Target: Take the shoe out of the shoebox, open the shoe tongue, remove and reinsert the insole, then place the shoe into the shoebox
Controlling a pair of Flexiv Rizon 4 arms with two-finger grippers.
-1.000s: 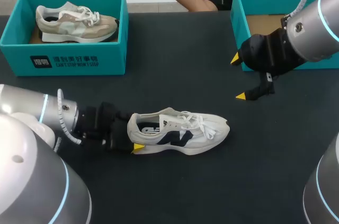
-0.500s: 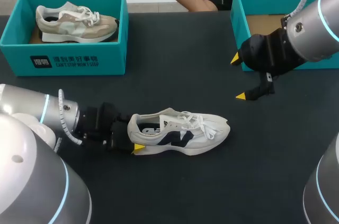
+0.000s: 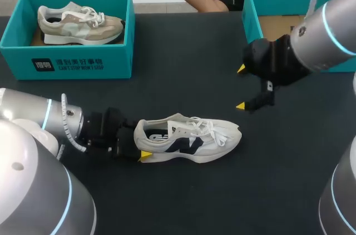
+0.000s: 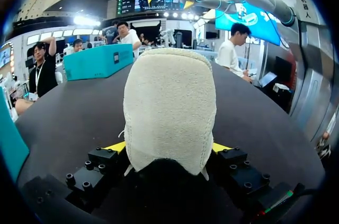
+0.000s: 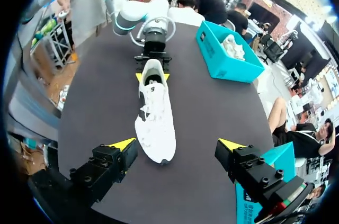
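On the counter (image 3: 183, 201): a white shoe (image 3: 186, 139) (image 5: 153, 113) with a dark side mark stood on its sole, well apart from both boxes.
Shoe heading: the heel pointed to the left arm's side and the toe to the right arm's side.
Laces: white, lying loose over the tongue and spilling toward the toe.
Insole (image 3: 157, 134): dark, seated inside the shoe and seen through the open mouth.
Left end effector (image 3: 139, 143) (image 4: 168, 147): it sat low over the counter and clamped the shoe's heel, one yellow tip pressed to each side.
Left wrist view: the heel's pale back filled the space between the fingers, and the rest of the shoe ran straight ahead of it.
Right end effector (image 3: 241, 87) (image 5: 176, 143): it hung above the counter between the shoe's toe and the right box, with its fingers spread wide and not touching the shoe.
Right wrist view: the shoe lay ahead of the spread fingers, toe nearest, with the left end effector at its far end.
Right box (image 3: 248, 7): teal and open-topped, at the far right of the counter, with its brown floor showing.
Left box (image 3: 67, 60): teal and open-topped, at the far left of the counter.
Beige shoe (image 3: 78, 24): it lay inside the left box on its sole, toe toward the counter's middle.
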